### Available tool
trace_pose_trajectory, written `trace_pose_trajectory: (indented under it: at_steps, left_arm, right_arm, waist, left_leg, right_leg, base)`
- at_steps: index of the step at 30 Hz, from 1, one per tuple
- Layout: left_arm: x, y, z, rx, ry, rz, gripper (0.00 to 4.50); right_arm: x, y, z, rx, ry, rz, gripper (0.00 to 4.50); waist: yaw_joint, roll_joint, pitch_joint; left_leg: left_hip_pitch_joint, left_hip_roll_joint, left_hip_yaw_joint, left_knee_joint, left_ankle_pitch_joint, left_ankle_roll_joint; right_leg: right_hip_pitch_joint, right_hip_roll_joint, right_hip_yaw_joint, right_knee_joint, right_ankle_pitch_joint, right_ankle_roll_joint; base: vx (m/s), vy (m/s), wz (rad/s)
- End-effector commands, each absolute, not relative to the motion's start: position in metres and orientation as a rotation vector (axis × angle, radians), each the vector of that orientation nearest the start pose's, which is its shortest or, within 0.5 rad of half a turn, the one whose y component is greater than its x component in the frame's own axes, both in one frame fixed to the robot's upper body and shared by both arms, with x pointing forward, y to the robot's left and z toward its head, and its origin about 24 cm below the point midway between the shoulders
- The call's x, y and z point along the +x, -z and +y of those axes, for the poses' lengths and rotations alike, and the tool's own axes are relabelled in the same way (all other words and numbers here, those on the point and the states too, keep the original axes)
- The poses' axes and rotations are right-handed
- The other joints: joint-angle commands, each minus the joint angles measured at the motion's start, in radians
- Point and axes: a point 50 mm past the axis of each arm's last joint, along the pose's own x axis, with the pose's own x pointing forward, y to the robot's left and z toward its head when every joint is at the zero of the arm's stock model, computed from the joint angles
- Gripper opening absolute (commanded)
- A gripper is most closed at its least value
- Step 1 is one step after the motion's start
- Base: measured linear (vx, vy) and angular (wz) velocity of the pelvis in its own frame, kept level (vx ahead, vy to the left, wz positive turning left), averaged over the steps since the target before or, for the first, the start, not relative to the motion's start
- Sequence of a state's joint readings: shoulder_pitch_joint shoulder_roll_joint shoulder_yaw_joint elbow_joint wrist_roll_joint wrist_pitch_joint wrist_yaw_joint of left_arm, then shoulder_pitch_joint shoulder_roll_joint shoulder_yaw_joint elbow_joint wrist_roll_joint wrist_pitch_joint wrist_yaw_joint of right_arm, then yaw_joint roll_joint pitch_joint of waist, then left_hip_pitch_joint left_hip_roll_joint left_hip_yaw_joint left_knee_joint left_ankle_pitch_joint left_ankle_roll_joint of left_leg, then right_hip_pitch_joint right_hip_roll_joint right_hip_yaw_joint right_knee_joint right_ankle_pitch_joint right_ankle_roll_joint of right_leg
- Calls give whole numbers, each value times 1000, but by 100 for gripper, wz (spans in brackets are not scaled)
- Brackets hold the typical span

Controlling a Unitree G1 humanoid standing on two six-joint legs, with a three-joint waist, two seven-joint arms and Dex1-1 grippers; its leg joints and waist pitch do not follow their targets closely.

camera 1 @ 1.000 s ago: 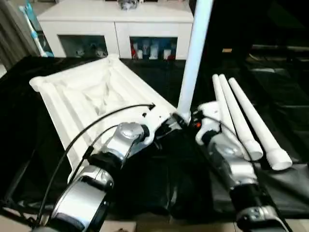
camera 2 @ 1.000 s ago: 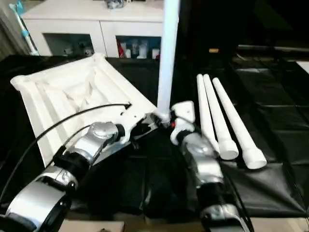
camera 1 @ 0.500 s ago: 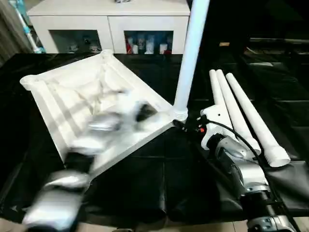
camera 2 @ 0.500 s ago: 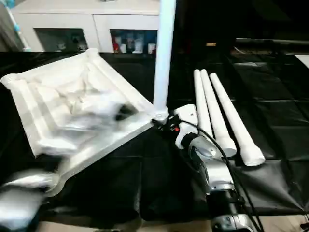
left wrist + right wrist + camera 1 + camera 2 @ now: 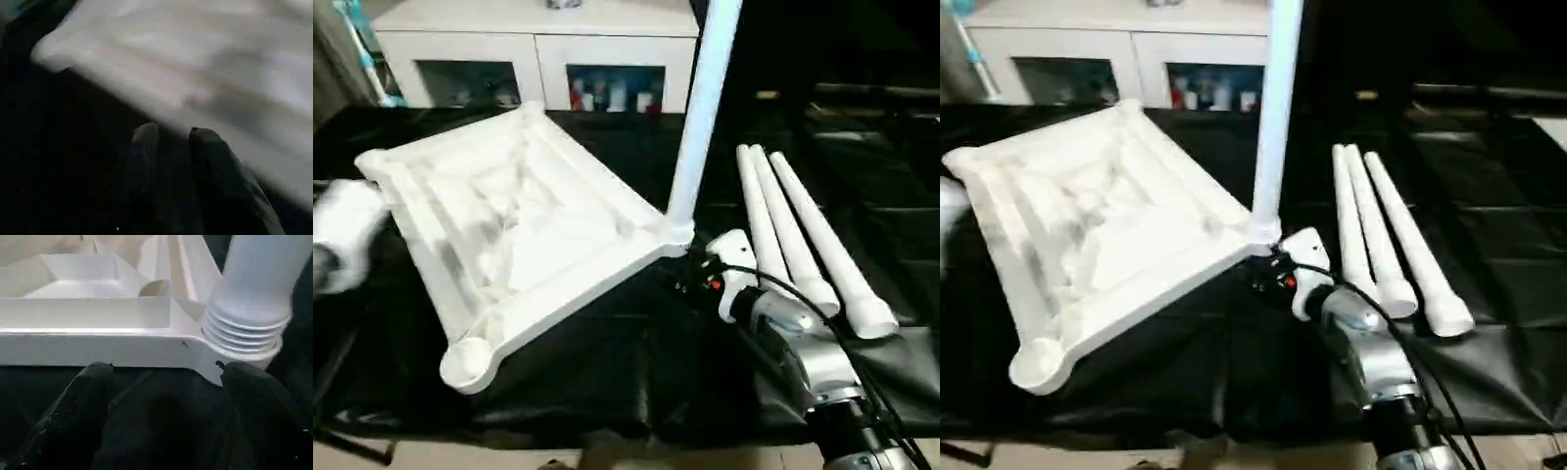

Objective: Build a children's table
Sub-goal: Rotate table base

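The children's table top (image 5: 524,230) lies upside down on the black cloth, ribbed side up. One white leg (image 5: 703,108) stands upright in its right corner socket (image 5: 244,333), with threads showing at the base. Three more legs (image 5: 803,235) lie side by side to the right. My right gripper (image 5: 171,377) is open just in front of that socket corner, one finger (image 5: 93,387) on each side and nothing between them. My left arm (image 5: 340,235) is a blur at the far left beside the top. My left gripper (image 5: 173,139) is slightly open and empty, close to the top's edge.
A white cabinet (image 5: 533,49) with glass doors stands behind the draped table. The black cloth (image 5: 607,372) wrinkles along the front edge. An open socket (image 5: 465,364) sits at the top's near corner. My right forearm (image 5: 803,362) reaches in from the lower right.
My left arm has swung away from the leg's corner to the far left, and its fingers have parted a little. The right gripper stays open by the socket.
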State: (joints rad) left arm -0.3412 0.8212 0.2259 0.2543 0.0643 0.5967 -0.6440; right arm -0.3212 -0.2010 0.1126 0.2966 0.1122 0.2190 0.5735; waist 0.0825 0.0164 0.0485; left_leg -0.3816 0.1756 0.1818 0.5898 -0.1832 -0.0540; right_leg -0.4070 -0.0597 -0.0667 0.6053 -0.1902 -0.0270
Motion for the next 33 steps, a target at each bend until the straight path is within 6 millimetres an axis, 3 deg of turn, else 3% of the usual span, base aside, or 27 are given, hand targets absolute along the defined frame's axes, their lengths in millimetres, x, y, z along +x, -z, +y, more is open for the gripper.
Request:
trace_pose_trajectory:
  at_steps: [1,7,12,14,19,22,27,33]
  left_arm:
    - [274,-122,360,529,-10,638,130]
    - [262,-91,352,552,46,783,130]
    - [256,-67,315,493,236,839,130]
    - [255,-63,306,486,280,845,130]
    - [256,-59,288,470,363,837,130]
    - [254,-61,270,447,447,818,130]
    - [255,-63,249,423,543,770,130]
    - [264,-57,222,423,614,726,130]
  right_arm:
    - [304,-39,-123,-85,-692,257,386]
    - [308,-35,-121,-99,-656,289,386]
    - [314,-29,-112,-143,-641,318,386]
    - [316,-28,-107,-162,-651,322,386]
    - [324,-30,-93,-168,-659,317,386]
    - [330,-32,-83,-172,-671,310,386]
    - [330,-32,-72,-171,-713,303,386]
    - [330,-33,-65,-168,-741,282,386]
  waist:
    - [-4,15,-55]
    - [3,14,-58]
    - [3,7,-58]
    - [2,3,-54]
    - [-1,3,-51]
    - [-1,6,-55]
    - [0,1,-55]
    - [-2,3,-55]
  left_leg:
    - [27,59,-26,-78,-216,20]
    - [28,59,-28,-80,-222,0]
    - [26,60,-27,-78,-225,-5]
    - [25,57,-27,-79,-244,-3]
    - [32,56,-29,-81,-280,-11]
    - [33,59,-29,-81,-266,-20]
    - [31,57,-27,-80,-249,-14]
    - [33,55,-25,-78,-252,-12]
  right_leg:
    - [40,-83,57,-66,-164,-186]
    - [40,-85,59,-60,-139,-187]
    - [44,-88,60,-60,-121,-211]
    - [43,-88,60,-62,-166,-199]
    - [40,-88,61,-69,-241,-184]
    - [40,-85,61,-63,-199,-196]
    - [44,-84,61,-61,-177,-192]
    - [44,-82,61,-66,-198,-183]
  base:
    - [0,0,0]
    - [0,0,0]
    - [0,0,0]
    - [0,0,0]
    - [0,0,0]
    - [0,0,0]
    - [0,0,0]
    - [0,0,0]
